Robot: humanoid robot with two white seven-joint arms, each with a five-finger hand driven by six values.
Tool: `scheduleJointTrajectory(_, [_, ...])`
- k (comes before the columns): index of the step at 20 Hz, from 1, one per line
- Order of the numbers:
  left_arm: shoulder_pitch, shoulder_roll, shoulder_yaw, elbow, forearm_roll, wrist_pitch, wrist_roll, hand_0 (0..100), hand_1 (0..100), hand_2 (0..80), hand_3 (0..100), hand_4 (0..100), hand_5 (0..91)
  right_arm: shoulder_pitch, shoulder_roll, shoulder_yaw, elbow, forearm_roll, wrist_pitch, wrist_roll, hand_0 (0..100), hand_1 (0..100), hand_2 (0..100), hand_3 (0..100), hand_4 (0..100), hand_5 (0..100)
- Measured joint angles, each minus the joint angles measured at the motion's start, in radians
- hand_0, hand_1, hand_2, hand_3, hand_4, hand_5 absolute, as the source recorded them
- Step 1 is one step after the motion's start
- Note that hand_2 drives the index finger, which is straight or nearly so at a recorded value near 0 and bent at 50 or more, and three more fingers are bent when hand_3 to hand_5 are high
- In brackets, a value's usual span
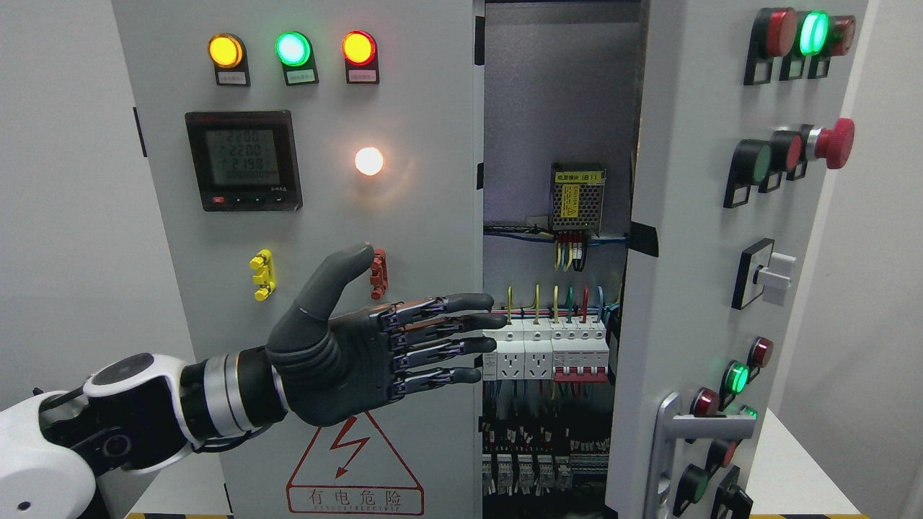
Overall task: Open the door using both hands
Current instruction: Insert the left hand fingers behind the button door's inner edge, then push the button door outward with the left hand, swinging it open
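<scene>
Up against the left door (404,216), the left hand (375,353) is flat with fingers (461,321) straight, holding nothing, tips reaching past its edge; the right door (692,238) is swung open.

The grey metal right-hand cabinet door (692,288), studded with coloured buttons and a silver handle at five o'clock, stands swung open, exposing wiring at centre.

view: head camera, only one | position: at robot head height, close before the electrical cabinet (324,216) | facing: straight forward at its doors, slightly downward | framing: cabinet fills nearly whole picture, left arm enters from lower left | shared area: none
</scene>
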Motion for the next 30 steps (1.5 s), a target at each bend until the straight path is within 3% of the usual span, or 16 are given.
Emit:
scheduleJointTrajectory(17, [-0.064,-0.268,0.038,0.120,-0.001,0.019,-0.004,0,0,0.0,0,3,0.0,0.000,0.000,0.000,0.000,0.000,0.000,0.000,0,0,0,0,0,0])
scheduleJointTrajectory(30, [-0.067,-0.393,0.058,0.156,-0.009,0.040,0.063,0,0,0.0,0,3,0.0,0.000,0.000,0.000,0.000,0.000,0.000,0.000,0,0,0,0,0,0])
